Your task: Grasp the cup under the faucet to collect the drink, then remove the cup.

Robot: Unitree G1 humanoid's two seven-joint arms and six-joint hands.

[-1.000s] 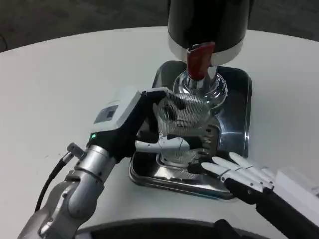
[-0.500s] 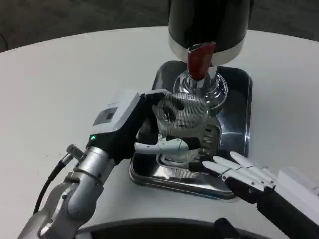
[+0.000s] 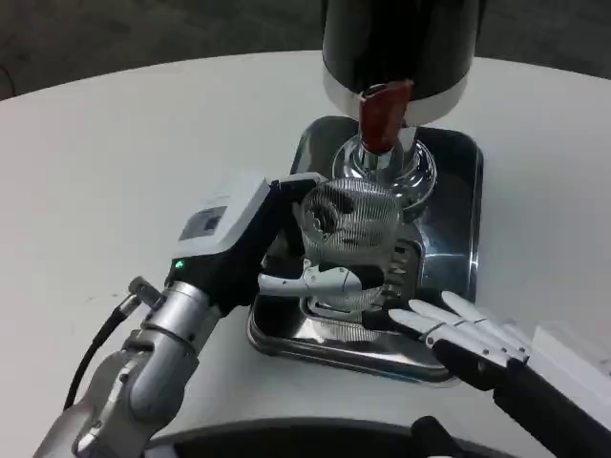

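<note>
Fingers of my left hand (image 3: 320, 277) grasp the ribbed glass cup (image 3: 348, 229), held near the red faucet (image 3: 382, 116); my right hand (image 3: 458, 329) stays released.

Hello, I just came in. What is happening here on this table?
The robot's left hand holds a clear ribbed cup over a shiny metal tray, just below the red tap lever of a dark drink dispenser. Its right hand rests open at the tray's near edge, holding nothing. Whether any drink is in the cup cannot be told.
</note>
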